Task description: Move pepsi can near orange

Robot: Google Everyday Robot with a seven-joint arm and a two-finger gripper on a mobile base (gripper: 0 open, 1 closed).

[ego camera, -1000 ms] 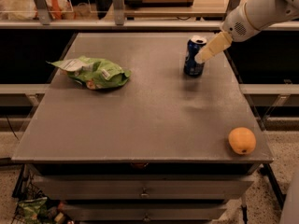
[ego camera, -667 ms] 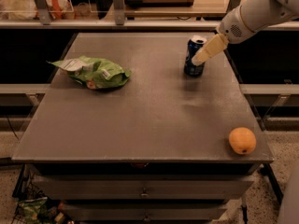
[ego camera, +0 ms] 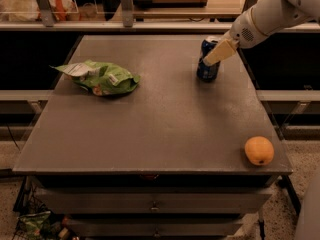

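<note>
The pepsi can (ego camera: pixel 205 70), dark blue with a silver top, stands upright on the grey table (ego camera: pixel 160 119) at the far right. My gripper (ego camera: pixel 216 55) comes in from the upper right on a white arm and sits right at the can's upper part, partly covering its front. The orange (ego camera: pixel 259 150), round and yellow-orange, lies near the table's front right corner, well in front of the can and apart from the gripper.
A crumpled green chip bag (ego camera: pixel 100 77) lies on the left half of the table. Shelving with bags and a wooden board runs behind the table's far edge. Drawers sit below the front edge.
The arm has shifted slightly at the can. The can, orange and chip bag stay where they were.
</note>
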